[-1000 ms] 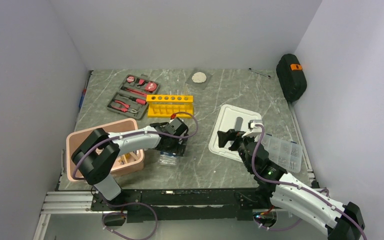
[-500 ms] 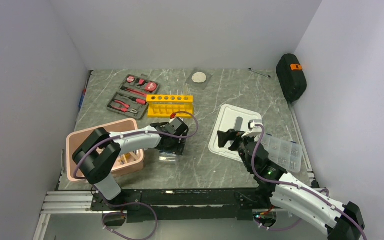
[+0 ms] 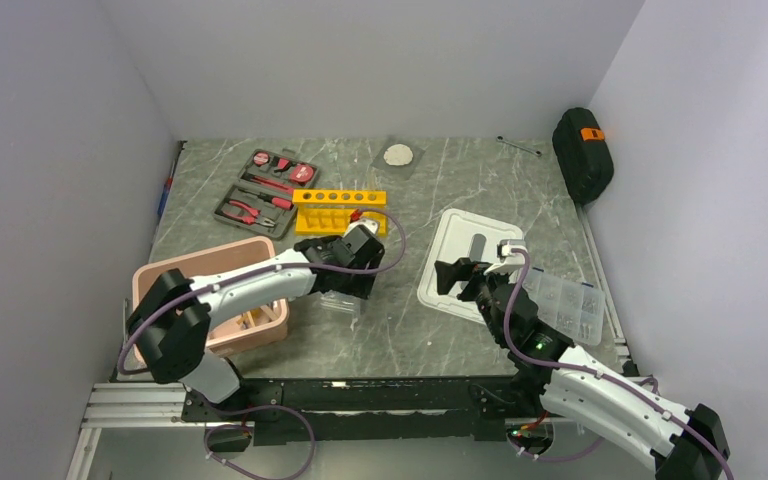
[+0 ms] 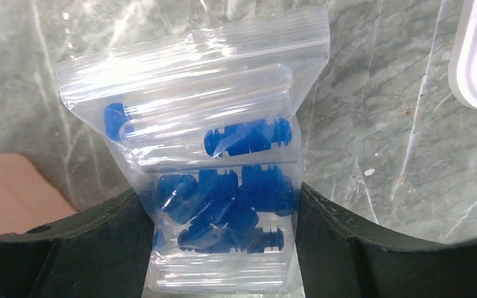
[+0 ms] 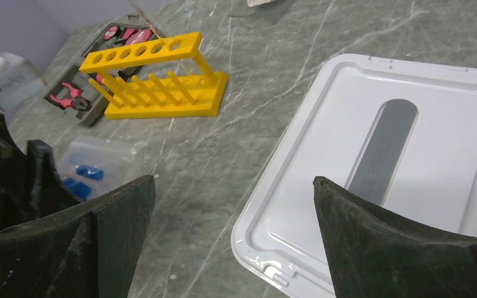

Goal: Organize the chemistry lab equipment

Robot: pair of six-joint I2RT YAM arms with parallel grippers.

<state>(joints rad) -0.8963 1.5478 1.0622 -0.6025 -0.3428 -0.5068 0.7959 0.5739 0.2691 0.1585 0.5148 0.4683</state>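
Clear bag (image 4: 192, 93) (blue-capped tubes (image 4: 248, 136) inside) is pinched by left gripper (image 4: 220, 198); right gripper (image 5: 233, 180) stands spread wide.

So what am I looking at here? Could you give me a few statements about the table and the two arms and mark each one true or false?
1. The left gripper has the clear bag of blue-capped tubes pinched between its fingers. True.
2. The right gripper is carrying a tool. False: it is open and empty, at the edge of the white lid.
3. The yellow test-tube rack lies on the white lid. False: it stands on the table, right beside the tool kit.
4. The tool kit lies open. True.
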